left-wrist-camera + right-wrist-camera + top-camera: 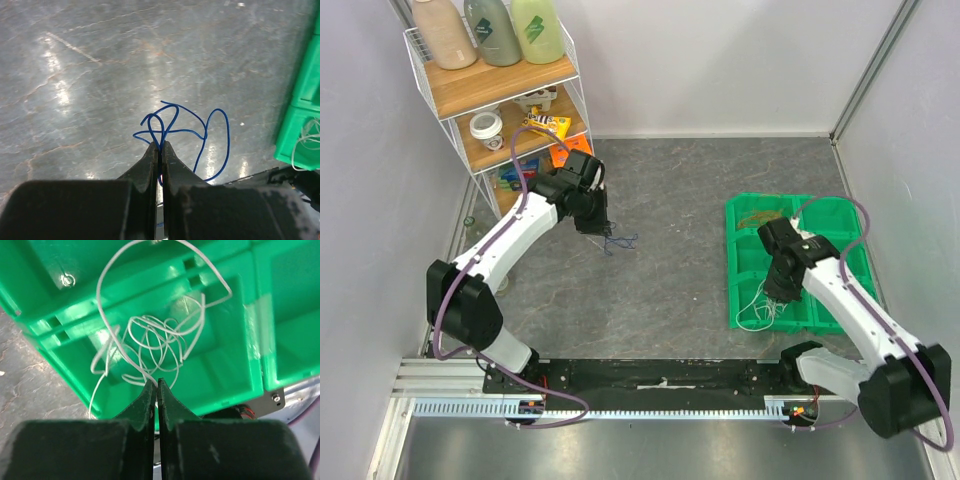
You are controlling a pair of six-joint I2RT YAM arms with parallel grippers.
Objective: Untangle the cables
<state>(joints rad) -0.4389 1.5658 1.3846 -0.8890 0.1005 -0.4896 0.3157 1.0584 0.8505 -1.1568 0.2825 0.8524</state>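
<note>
**Rack** (490, 95): far left corner, wire frame with wooden shelves. The top shelf carries three bottles (495, 30); the shelf below carries a lidded paper cup (487, 128) and small packets too small to identify.

**Left gripper** (159, 146): left of centre over the table, jaws pressed together with the blue cable pinched at the tips.

**Blue cable** (620, 241): a single thin wire in a few loose loops. It is gathered at the fingertips and fans out from them. In the top view its long axis runs roughly left to right, pointing from the claw toward the table's middle. Whether the loops touch the surface cannot be told.

**Table** (670, 200): grey, stone-patterned and glossy under the lights. Pale walls enclose it on three sides, and a metal rail runs along the near edge at the arm bases.

**Green tray** (732, 260): right of centre, moulded plastic divided into compartments. The far-left compartment holds a dull brownish mass, not identifiable.

**White cable** (150, 335): a tangle of thin overlapping loops over the tray's near-left compartment. One large loop arches away from the claw, and one strand trails over the tray's outer wall.

**Right gripper** (156, 381): above that compartment, jaws closed, nipping a strand of the white cable at the tips.
</note>
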